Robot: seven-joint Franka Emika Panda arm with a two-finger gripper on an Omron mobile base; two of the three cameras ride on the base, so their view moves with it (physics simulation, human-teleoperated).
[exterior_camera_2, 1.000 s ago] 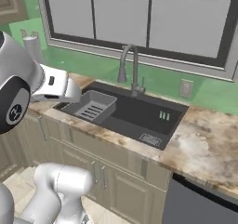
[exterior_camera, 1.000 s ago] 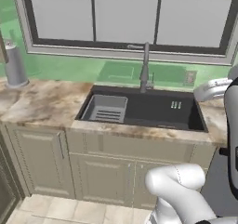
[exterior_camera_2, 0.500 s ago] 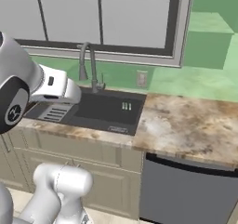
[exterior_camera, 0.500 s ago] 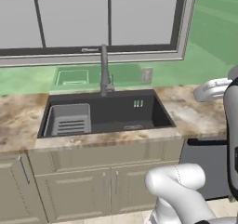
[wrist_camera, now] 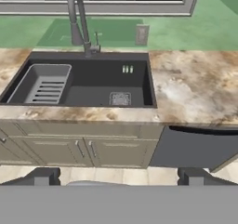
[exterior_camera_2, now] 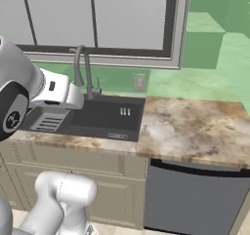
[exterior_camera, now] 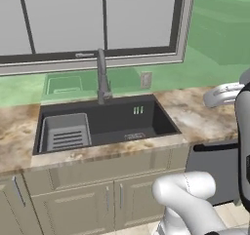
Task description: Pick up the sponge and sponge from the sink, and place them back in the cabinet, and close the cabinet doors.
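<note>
Sink (wrist_camera: pixel 28 65) rim beside bare counter (wrist_camera: pixel 195 90)

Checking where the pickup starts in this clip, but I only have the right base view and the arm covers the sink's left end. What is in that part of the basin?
Observer: In the left base view a grey slotted rack sits in the left end of the sink, and nothing lies in it.
Operator: I can't make out the gripper either. Open or shut?
Observer: In the hand view the gripper is open, jaws wide apart with nothing between them, looking at the sink front-on.
</note>
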